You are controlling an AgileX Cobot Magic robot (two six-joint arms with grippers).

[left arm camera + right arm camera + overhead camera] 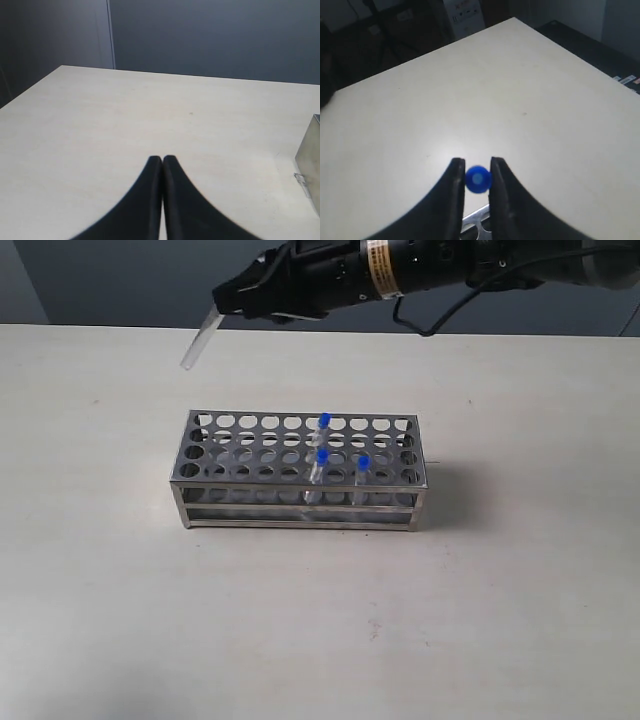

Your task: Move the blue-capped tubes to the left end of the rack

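Observation:
The steel rack (240, 470) stands mid-table in the exterior view. Three blue-capped tubes stand in its right half: one at the back (324, 423), two nearer the front (321, 458) (363, 462). My right gripper (225, 300) reaches across above and behind the rack's left end, shut on a fourth tube (197, 345) that hangs tilted in the air. In the right wrist view its blue cap (478, 179) sits between the fingers of that gripper (478, 170), with a bit of rack (476, 219) below. My left gripper (162, 160) is shut and empty, low over the table.
The pale table (480, 620) spreads on all sides of the rack. A corner of the rack (310, 160) shows at the edge of the left wrist view. The dark right arm (420, 270) spans the back of the scene. A dark wall stands behind.

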